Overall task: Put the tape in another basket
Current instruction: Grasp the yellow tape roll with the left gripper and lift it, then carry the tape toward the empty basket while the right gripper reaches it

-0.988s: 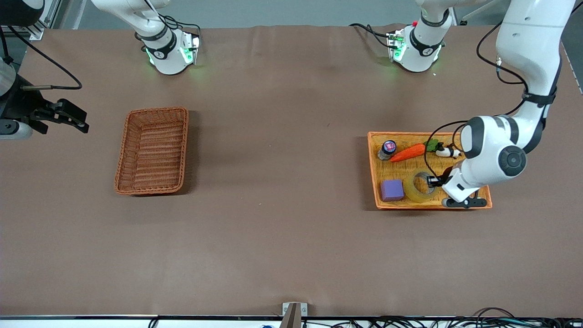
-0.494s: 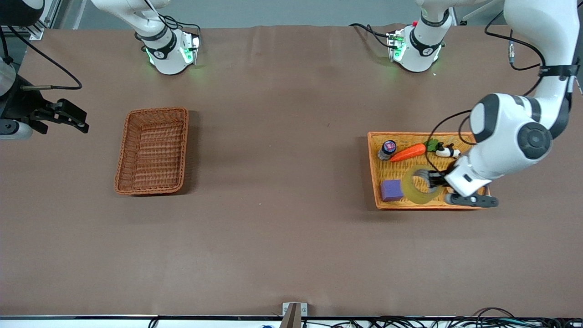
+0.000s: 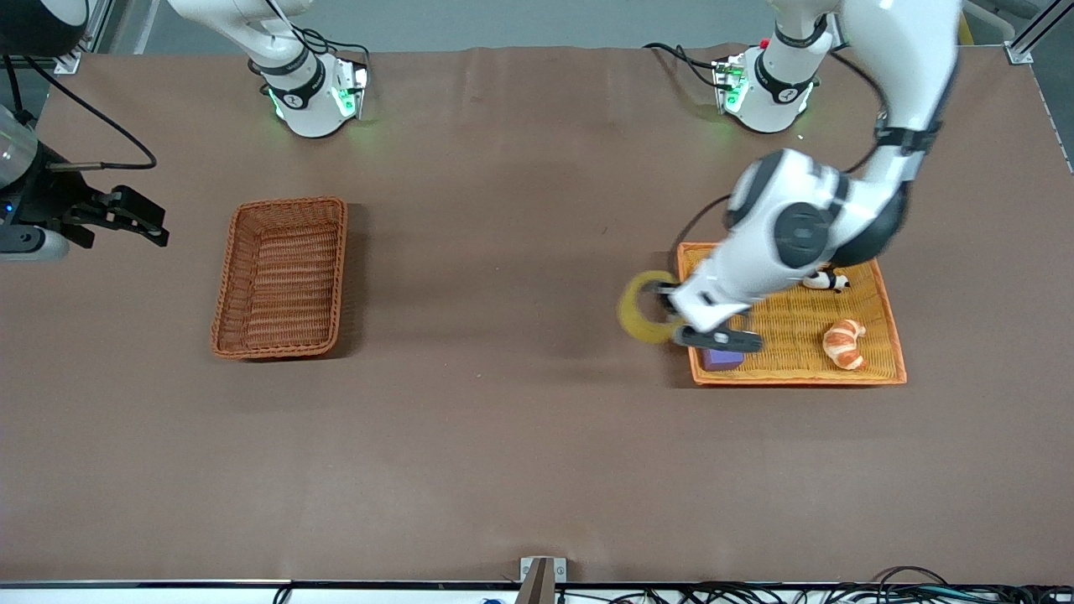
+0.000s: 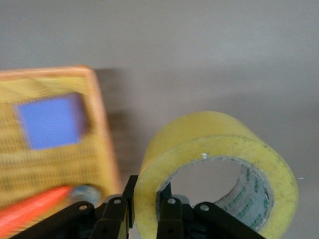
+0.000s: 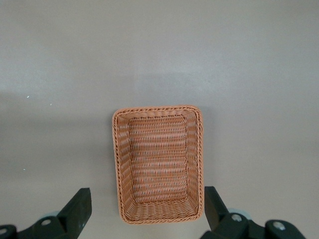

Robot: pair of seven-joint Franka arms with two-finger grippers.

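Left gripper [image 3: 663, 312] is pinching the tape [image 3: 639, 307] by one wall over the yellow basket's [image 3: 889, 289] edge, risking swing-out slip before reaching the basket [image 3: 281, 277]; right gripper [image 3: 126, 220], fingers wide, is waiting at the table edge.

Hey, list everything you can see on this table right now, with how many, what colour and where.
tape: one, translucent yellow roll, held in the air by the left gripper, over the bare table just outside the yellow-orange basket's edge.
reddish-brown basket: one, woven, nothing in it, toward the right arm's end.
yellow-orange basket: one, orange rim, toward the left arm's end.
purple cube: one, in the yellow-orange basket, partly under the left arm.
croissant: one, golden brown, in the same basket.
black-and-white figure: one, in the same basket.
carrot: one, orange, in the same basket.
left gripper: shut on the tape's wall.
right gripper: open, waiting above the reddish-brown basket.
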